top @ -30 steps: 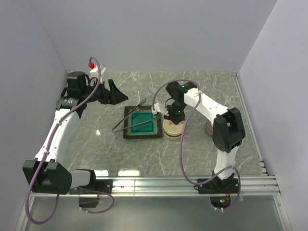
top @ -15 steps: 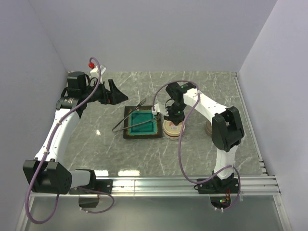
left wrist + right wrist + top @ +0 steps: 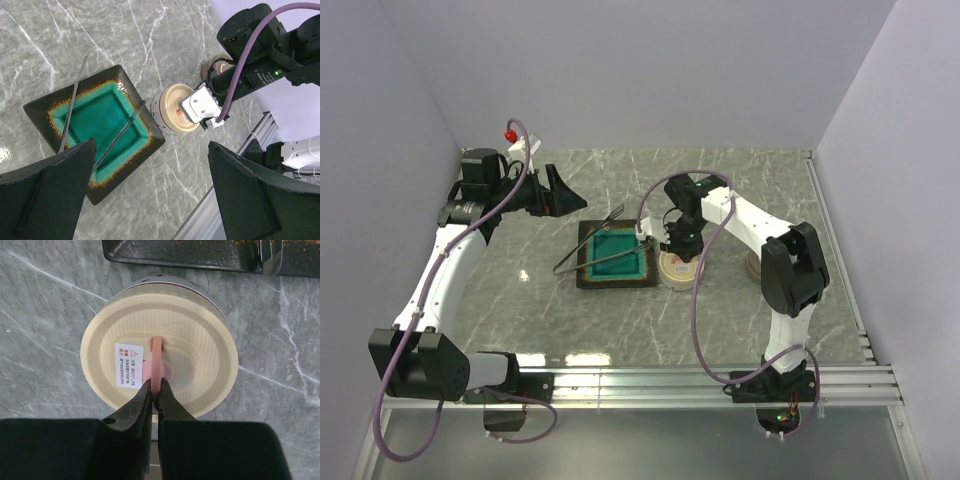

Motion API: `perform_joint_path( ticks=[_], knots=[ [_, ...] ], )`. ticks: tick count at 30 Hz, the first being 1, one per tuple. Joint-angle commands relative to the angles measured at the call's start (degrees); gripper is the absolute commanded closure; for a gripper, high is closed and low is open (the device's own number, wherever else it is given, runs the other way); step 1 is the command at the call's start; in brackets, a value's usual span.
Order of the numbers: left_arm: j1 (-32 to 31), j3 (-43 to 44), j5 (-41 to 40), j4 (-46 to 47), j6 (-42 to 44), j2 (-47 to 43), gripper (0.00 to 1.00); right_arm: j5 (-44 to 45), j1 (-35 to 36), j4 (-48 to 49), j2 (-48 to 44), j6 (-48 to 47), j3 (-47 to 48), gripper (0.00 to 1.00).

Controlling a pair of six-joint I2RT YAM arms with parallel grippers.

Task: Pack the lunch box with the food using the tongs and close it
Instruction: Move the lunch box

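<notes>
The lunch box (image 3: 680,270) is a round cream pot standing just right of the teal tray (image 3: 582,280). Its ribbed cream lid (image 3: 200,340) is on, with a pink tab (image 3: 156,357) upright at the centre. From above, my right gripper (image 3: 156,390) is shut on that tab. The tongs (image 3: 590,250) lie in a narrow V across the tray, one thin arm (image 3: 117,135) over the teal middle. My left gripper (image 3: 555,192) hangs open high at the back left, looking down on the tray (image 3: 37,107) and the lunch box (image 3: 172,100). No food shows.
A second small round brown piece (image 3: 754,264) sits on the marble right of the lunch box, partly behind my right arm. A metal rail (image 3: 720,375) runs along the near edge and up the right side. Grey walls close in the back and both sides.
My right wrist has shifted slightly over the lunch box while keeping its hold on the tab. The left arm, tongs and tray have not moved.
</notes>
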Motion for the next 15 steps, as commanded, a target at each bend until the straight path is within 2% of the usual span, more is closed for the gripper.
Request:
perform_joint_path(
  ticks=[1,7,15],
  knots=[
    [0.30,-0.02,1.65,2.53,-0.43,-0.06,0.01,-0.30,0.45,-0.87,-0.63,0.65,-0.45,1.00],
    [0.30,-0.19,-1.42,2.36,-1.92,-0.50,0.01,-1.36,0.28,0.52,1.31,10.48,0.09,1.00],
    [0.47,-0.54,-2.39,2.36,-2.80,-0.77,0.01,0.92,0.10,9.31,-4.22,31.57,-9.40,1.00]
  ],
)
